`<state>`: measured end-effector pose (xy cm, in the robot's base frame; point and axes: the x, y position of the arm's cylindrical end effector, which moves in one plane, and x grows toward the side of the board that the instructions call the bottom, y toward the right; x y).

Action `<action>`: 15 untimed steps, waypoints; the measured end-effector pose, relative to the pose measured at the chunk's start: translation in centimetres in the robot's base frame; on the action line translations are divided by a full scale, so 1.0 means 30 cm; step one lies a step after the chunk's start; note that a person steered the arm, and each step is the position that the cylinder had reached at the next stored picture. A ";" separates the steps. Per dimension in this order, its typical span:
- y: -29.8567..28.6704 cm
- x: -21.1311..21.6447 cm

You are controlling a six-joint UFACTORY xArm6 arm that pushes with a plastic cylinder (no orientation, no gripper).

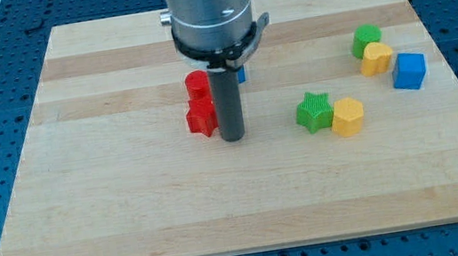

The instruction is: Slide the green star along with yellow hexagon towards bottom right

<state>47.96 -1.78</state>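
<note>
I am judging the push from the near edge of the bench (253,232) backward; the yellow hexagon (348,117) is lying nearest the bottom-right corner, and the green star (315,110) is touching it on the side toward the view's left and slightly farther back; both are resting right of the bench's middle, well apart from the bottom-right corner. To do this well I am thinking I should come in behind the star on its upper-left side, so that the star is pressing the hexagon ahead of it along one diagonal line; pushing off that line would probably be letting the hexagon slip out sideways.

My tip (232,136) is standing near the bench's centre, well apart from the star on the view's left, and just beside a lower red block (202,118); an upper red block (196,85) is sitting directly behind it, and a sliver of blue is peeking past my rod. I am carrying no gripper, only an upright rod hanging from the grey housing, so nothing is opening or clamping.

Farther toward the right edge, a green block (366,39), a yellow block (376,59) and a blue cube (410,71) are clustering.
</note>
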 end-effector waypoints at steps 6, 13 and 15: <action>0.281 -0.079; 0.529 -0.061; 0.346 -0.042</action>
<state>46.71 8.59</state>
